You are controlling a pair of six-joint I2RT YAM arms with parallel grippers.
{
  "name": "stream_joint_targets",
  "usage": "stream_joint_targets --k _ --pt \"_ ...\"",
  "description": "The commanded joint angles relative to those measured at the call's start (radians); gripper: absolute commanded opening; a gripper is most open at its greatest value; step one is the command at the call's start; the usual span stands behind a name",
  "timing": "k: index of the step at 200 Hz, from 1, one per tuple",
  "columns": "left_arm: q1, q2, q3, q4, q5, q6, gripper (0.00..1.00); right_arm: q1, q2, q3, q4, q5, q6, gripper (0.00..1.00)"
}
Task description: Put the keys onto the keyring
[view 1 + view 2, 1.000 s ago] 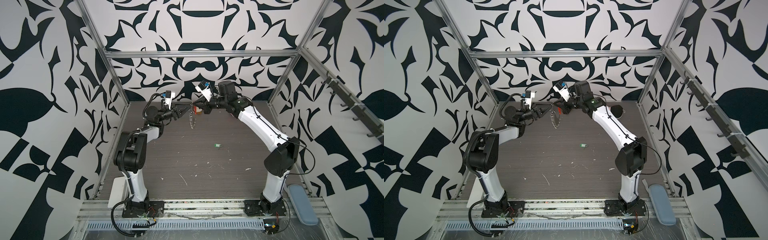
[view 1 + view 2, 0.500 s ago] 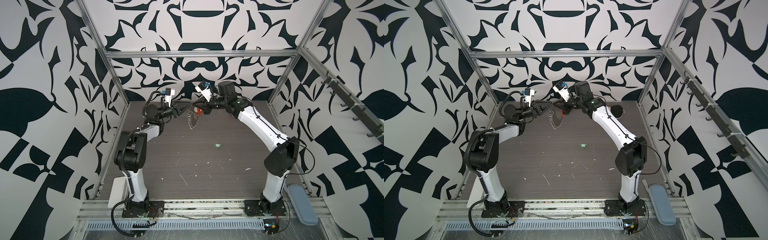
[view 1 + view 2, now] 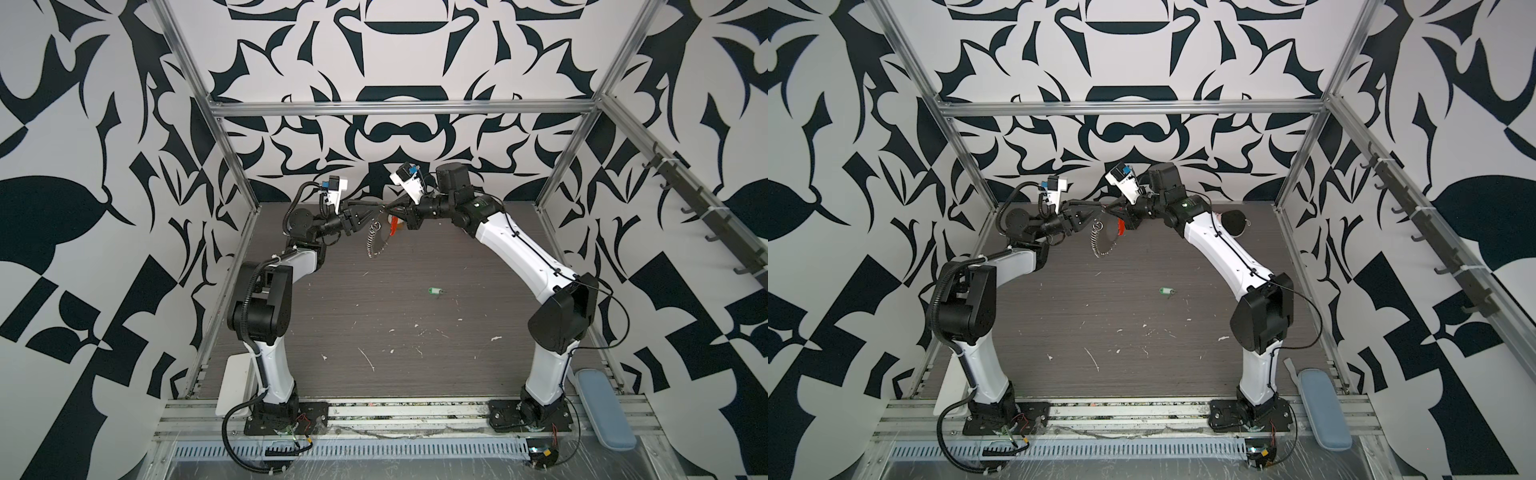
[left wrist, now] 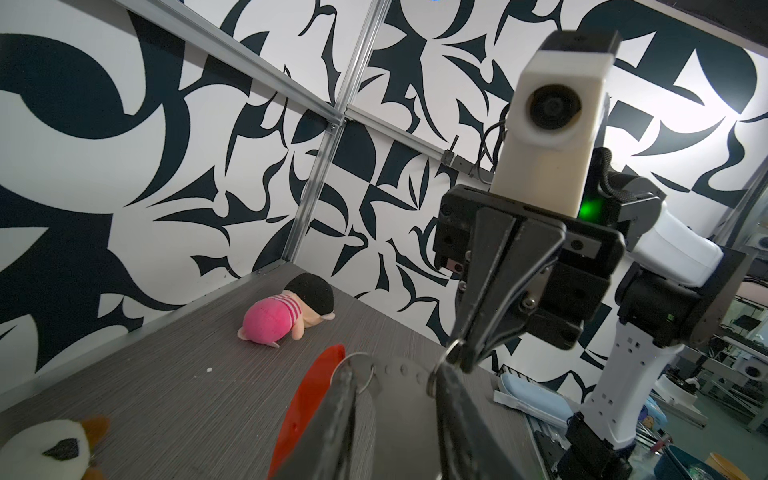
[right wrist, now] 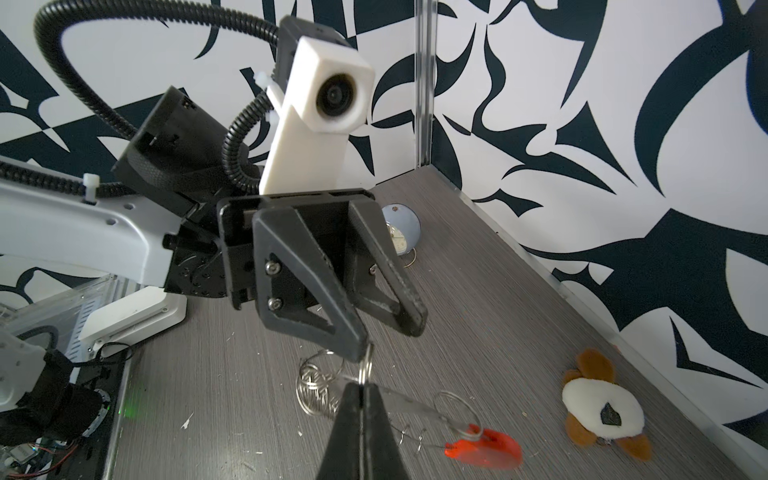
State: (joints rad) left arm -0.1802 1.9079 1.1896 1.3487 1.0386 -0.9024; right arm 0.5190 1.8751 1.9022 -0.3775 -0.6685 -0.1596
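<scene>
The keys, a small green tag (image 3: 434, 291) (image 3: 1165, 291), lie alone on the table right of centre. The keyring hangs above the far table: a silver ring chain (image 3: 376, 239) (image 3: 1098, 241) (image 5: 316, 386) and an orange-red strip (image 3: 393, 226) (image 3: 1121, 227) (image 5: 486, 451) (image 4: 307, 411). My right gripper (image 5: 362, 386) (image 3: 390, 208) (image 3: 1108, 210) (image 4: 461, 357) is shut on one of its rings. My left gripper (image 4: 395, 370) (image 5: 386, 336) (image 3: 374, 208) (image 3: 1094, 207) faces it with its jaws apart. One left fingertip (image 5: 357, 349) touches that same ring.
A pink plush (image 4: 274, 320) and a brown-and-white plush (image 5: 602, 407) lie near the back wall. A pale blue globe (image 5: 401, 224) stands behind my left gripper. A blue case (image 3: 604, 407) and a white pad (image 3: 235, 386) sit at the front corners.
My left gripper has risen a little and drawn back from the right gripper's tip and its jaws have spread slightly. The right gripper has kept still with the keyring hanging from it.
</scene>
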Motion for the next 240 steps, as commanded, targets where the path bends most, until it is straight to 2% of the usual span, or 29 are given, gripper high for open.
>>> stream_joint_targets --k 1,56,147,203,240 --pt "0.003 -0.008 0.041 0.02 0.021 -0.014 0.36 0.004 -0.033 0.018 0.041 -0.043 0.014 0.0" --pt "-0.024 -0.001 0.064 -0.01 0.05 -0.018 0.37 0.004 -0.015 0.05 0.045 -0.066 0.032 0.0" --pt "-0.038 -0.011 0.052 -0.019 0.08 -0.028 0.22 0.005 -0.005 0.047 0.084 -0.046 0.063 0.0" --pt "-0.038 -0.023 0.048 -0.013 0.074 -0.03 0.0 0.0 -0.012 0.034 0.097 -0.01 0.07 0.0" --pt "-0.038 -0.037 0.042 -0.003 0.073 -0.033 0.0 -0.002 -0.012 0.024 0.115 -0.003 0.085 0.0"
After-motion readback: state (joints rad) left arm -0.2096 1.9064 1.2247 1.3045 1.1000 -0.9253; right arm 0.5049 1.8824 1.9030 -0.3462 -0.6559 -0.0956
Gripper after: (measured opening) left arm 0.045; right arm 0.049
